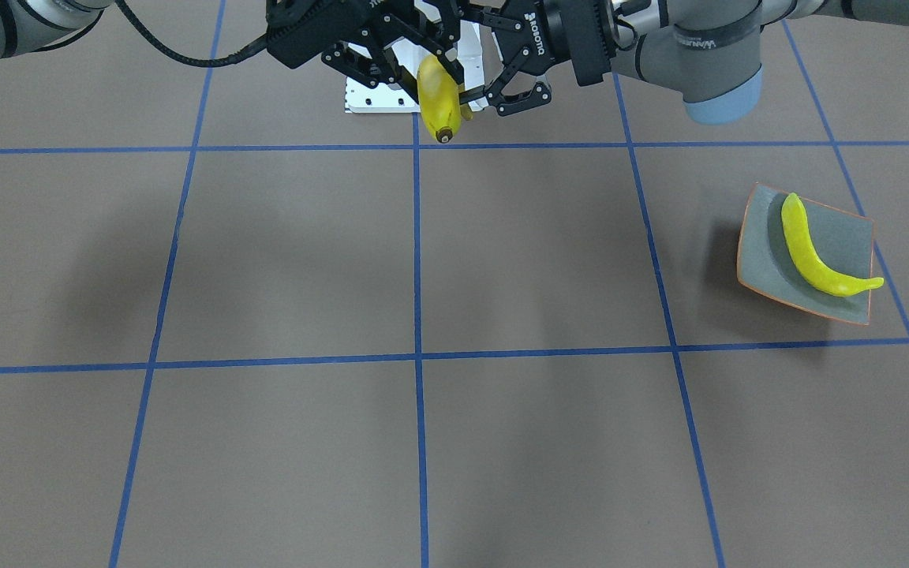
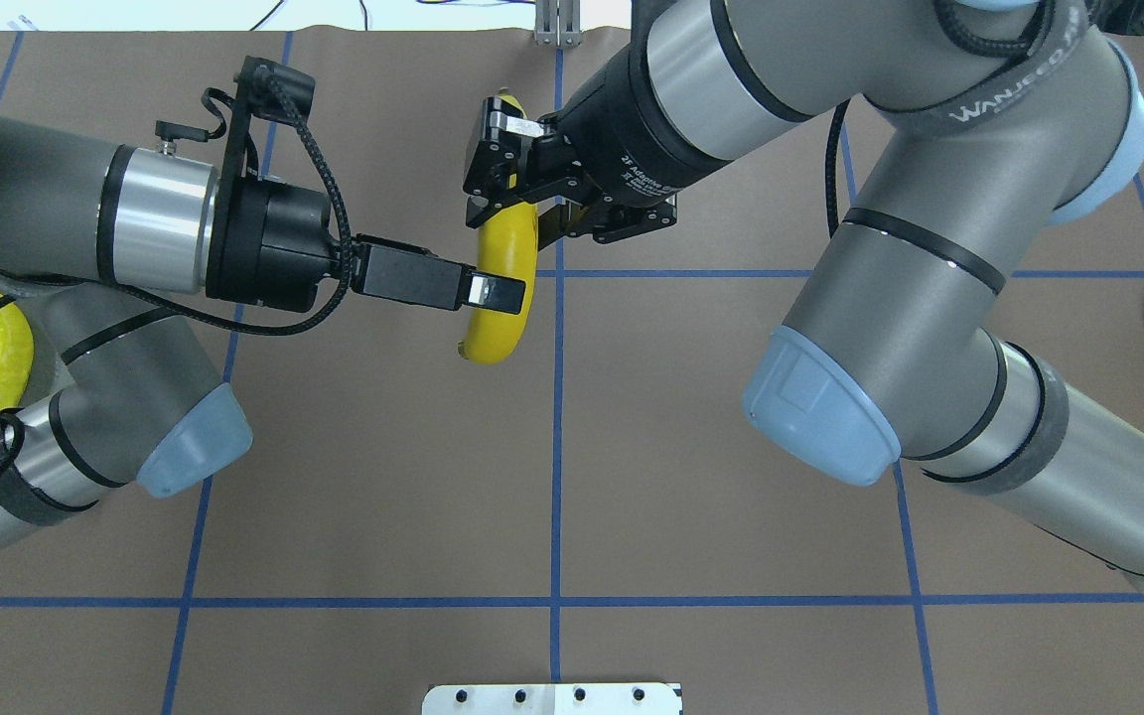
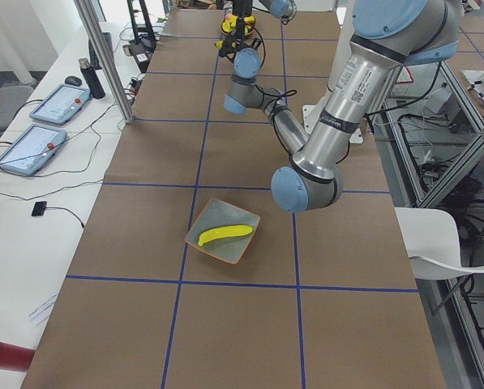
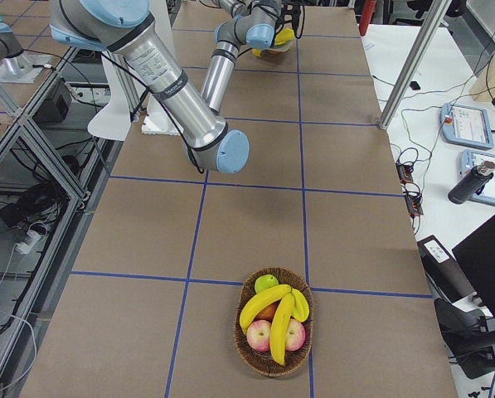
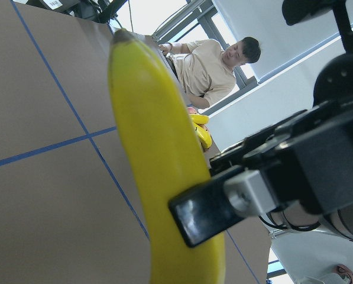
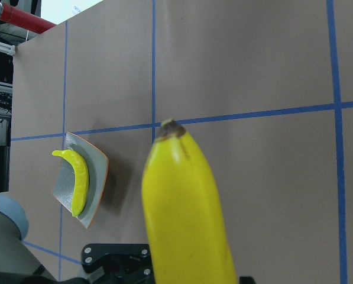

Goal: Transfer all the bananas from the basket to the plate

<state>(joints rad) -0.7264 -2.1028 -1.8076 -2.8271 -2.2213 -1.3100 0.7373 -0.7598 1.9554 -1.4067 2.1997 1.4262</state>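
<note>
The left gripper is still open around the middle of a banana. One pad is at its side and the other is hidden behind it. The right gripper grips the same banana's upper end, with a finger on each side. This banana hangs in the air, well away from the plate. A second banana lies on the plate. Far from the plate, at the other end of the table, the basket has more bananas and apples in it.
</note>
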